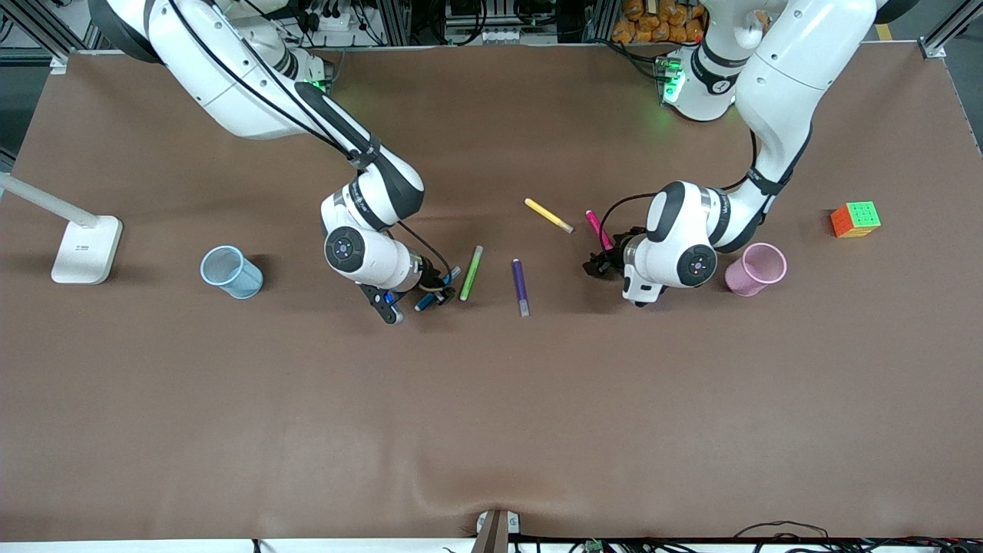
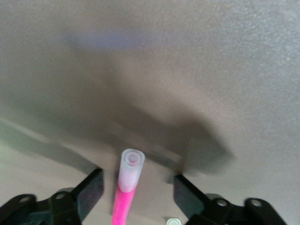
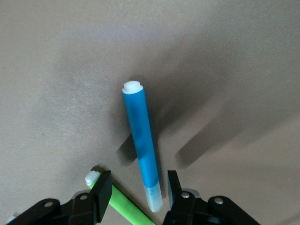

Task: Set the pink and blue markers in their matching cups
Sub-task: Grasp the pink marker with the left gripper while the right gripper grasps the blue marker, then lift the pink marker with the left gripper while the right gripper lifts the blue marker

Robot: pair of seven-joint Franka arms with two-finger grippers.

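Observation:
The blue marker (image 1: 424,303) lies on the table beside the green marker. My right gripper (image 1: 438,293) is low over it, open, one finger on each side of its pale end. In the right wrist view the blue marker (image 3: 140,140) runs between the fingers (image 3: 174,187) without touching them. The pink marker (image 1: 597,225) lies near the table's middle. My left gripper (image 1: 603,261) is open around its lower part; in the left wrist view the pink marker (image 2: 126,192) shows with gaps to both fingers (image 2: 91,190). The pale blue cup (image 1: 230,271) stands upright to one side of the right arm's end. The pale pink cup (image 1: 756,269) stands upright beside the left arm's wrist.
A green marker (image 1: 471,273) lies right beside the blue one, partly under a right finger (image 3: 124,208). A dark purple marker (image 1: 520,286) and a yellow marker (image 1: 548,215) lie between the two grippers. A colour cube (image 1: 855,219) and a white lamp base (image 1: 86,247) stand at the table's ends.

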